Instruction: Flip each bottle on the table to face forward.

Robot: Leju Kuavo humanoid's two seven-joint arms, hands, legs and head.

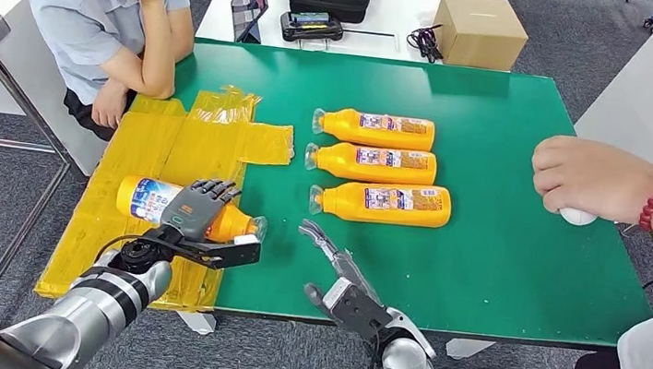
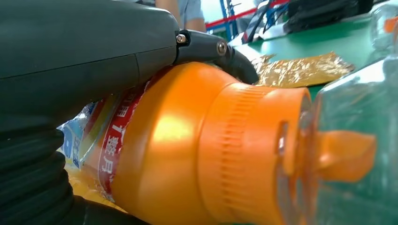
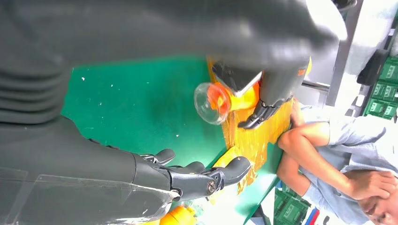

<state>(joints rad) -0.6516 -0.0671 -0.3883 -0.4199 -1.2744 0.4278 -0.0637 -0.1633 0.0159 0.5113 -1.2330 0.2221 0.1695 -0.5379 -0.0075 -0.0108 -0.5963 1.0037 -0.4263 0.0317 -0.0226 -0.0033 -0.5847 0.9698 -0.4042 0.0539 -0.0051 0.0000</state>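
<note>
Left hand (image 1: 197,209) is over an orange bottle (image 1: 140,198) lying on yellow plastic sheet (image 1: 170,143) at near left of green table (image 1: 499,269). Right hand (image 1: 333,260) holds nothing, fingers spread, nearby. Three bottles (image 1: 371,165) lie in a row mid-table.

The bottle under the left hand carries a red band with Chinese characters "整月"

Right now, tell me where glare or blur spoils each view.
Head view: sharp and evenly lit, mild sheen on the yellow sheet. Left wrist view: bright glare on the bottle, its clear cap smeared out of focus. Right wrist view: the right hand sharp, the grey cover above it blurred.
</note>
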